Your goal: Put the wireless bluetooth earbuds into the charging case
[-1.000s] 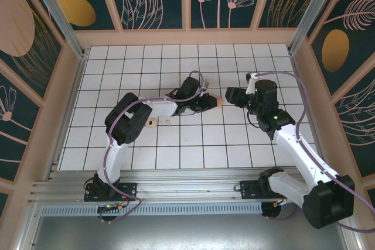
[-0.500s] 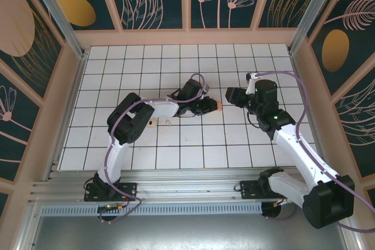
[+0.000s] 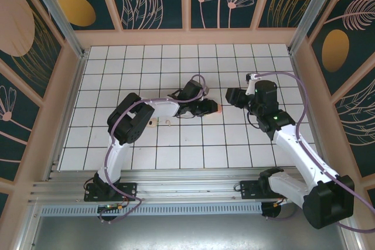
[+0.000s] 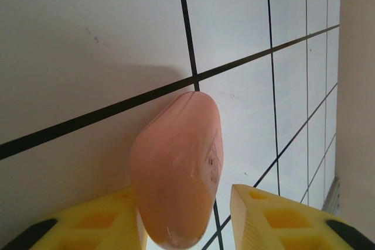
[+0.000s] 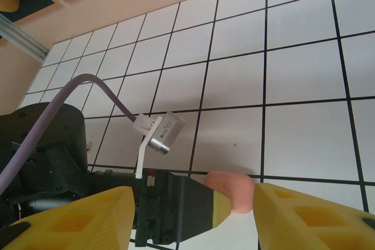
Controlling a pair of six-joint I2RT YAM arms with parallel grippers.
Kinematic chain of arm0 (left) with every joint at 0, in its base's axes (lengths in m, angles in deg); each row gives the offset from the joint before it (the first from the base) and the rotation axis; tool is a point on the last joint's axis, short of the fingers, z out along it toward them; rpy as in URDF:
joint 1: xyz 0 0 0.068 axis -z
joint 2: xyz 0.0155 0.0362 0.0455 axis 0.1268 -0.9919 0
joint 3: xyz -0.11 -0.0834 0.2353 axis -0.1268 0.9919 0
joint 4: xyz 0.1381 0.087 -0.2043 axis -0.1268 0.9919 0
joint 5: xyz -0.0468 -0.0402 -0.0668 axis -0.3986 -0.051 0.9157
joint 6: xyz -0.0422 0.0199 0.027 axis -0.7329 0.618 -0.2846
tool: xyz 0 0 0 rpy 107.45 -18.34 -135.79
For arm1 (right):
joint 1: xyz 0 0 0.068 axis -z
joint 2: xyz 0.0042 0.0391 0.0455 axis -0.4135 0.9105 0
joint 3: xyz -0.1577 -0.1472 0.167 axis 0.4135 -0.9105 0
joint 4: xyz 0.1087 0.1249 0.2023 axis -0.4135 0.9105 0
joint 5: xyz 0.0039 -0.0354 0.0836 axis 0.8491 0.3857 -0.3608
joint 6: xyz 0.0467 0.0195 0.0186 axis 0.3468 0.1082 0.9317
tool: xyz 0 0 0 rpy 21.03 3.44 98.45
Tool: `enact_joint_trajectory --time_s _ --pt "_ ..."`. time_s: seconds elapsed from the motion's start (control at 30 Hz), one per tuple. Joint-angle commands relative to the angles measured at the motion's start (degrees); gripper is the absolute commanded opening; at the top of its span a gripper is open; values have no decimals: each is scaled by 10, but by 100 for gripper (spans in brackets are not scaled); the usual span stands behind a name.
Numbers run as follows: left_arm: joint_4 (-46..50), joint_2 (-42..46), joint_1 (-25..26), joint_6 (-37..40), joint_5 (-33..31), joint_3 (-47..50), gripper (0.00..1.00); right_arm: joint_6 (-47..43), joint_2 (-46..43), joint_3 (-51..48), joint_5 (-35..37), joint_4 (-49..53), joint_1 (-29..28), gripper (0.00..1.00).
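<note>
A salmon-pink pebble-shaped charging case (image 3: 217, 108) lies shut on the white tiles near the middle. My left gripper (image 3: 209, 108) reaches to it from the left. In the left wrist view the case (image 4: 176, 168) sits between the yellow fingers, against the left one and with a clear gap to the right one, so this gripper (image 4: 181, 194) is open. My right gripper (image 3: 232, 96) hovers just right of the case, open and with nothing in it. Its wrist view looks down on the case (image 5: 231, 188). Two tiny pale earbuds (image 3: 153, 123) (image 3: 168, 122) lie on the tiles left of centre.
The tiled floor (image 3: 117, 74) is boxed in by beige-framed dark patterned walls and aluminium posts (image 3: 53, 10). The left arm's forearm crosses the tiles just above the two earbuds. A purple cable with a small silver camera (image 5: 161, 136) sits on the left wrist, close under my right gripper.
The left jaws, shut on the pink case a second ago, have opened off it. The left wrist shifted slightly. The right arm has barely moved.
</note>
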Motion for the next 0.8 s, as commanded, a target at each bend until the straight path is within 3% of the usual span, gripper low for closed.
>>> enact_joint_trajectory --time_s 0.0,0.43,0.77 --pt "64 33 2 41 -38 -14 42 7 -17 -6 2 3 5 56" --pt "252 169 -4 139 -203 21 48 14 -18 -7 -9 1 5 57" --pt "378 375 -100 140 -317 181 57 22 9 3 -33 -3 4 57"
